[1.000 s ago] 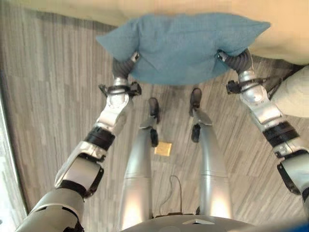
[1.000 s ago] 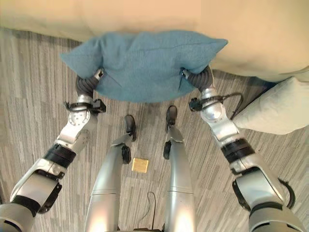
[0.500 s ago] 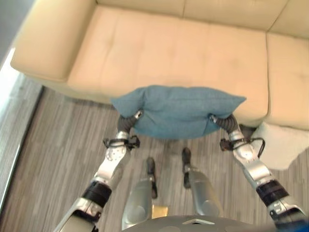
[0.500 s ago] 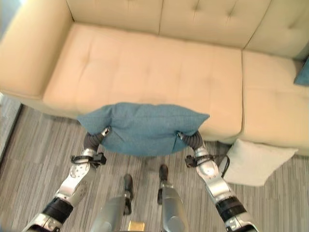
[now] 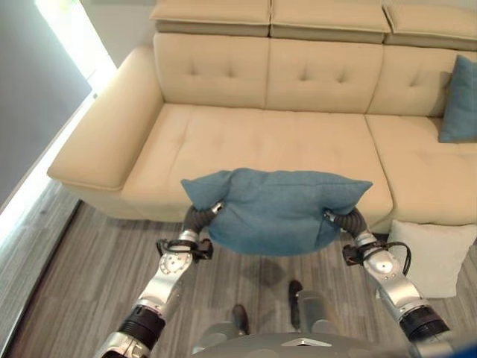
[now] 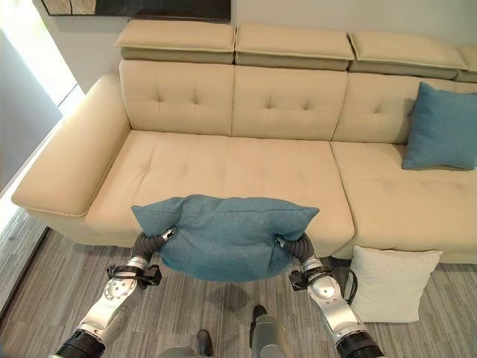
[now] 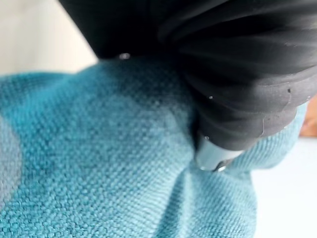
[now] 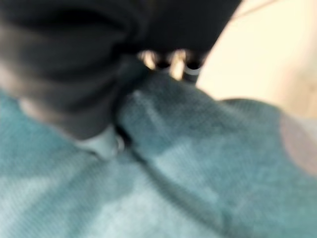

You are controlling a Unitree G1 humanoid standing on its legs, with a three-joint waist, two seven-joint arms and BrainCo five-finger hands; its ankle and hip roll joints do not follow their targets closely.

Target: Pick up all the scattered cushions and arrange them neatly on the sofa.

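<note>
1. While both hands carry the teal cushion (image 6: 223, 235) in the air, it hangs just short of the sofa (image 6: 223, 160) seat's front edge, above the floor (image 6: 45, 283)
2. Left hand (image 5: 200, 218) is at the cushion's left end, right hand (image 5: 344, 221) at its right end; only the dark ribbed covers and their silver tips show, pressed into the fabric
3. Fingers: partly buried in the cushion on both sides, wrist views included, so I can't tell whether they're curled round it or flat against it
4. Judgement: step in hand is the carry to the sofa; the placement is not yet done
5. To do it well: keep both ends level so it doesn't twist, and clear the seat's front edge before lowering
6. Aim for the backrest, stand it upright, and match the blue cushion (image 6: 441, 127) that leans on the backrest at the right
7. Let go with both hands together, and only once it rests on the seat; one side first would likely tip it over
8. Soft, so expect sag in the middle; squeeze evenly
9. White cushion (image 6: 389, 283) sits on the floor against the sofa front at the right, likely next
</note>
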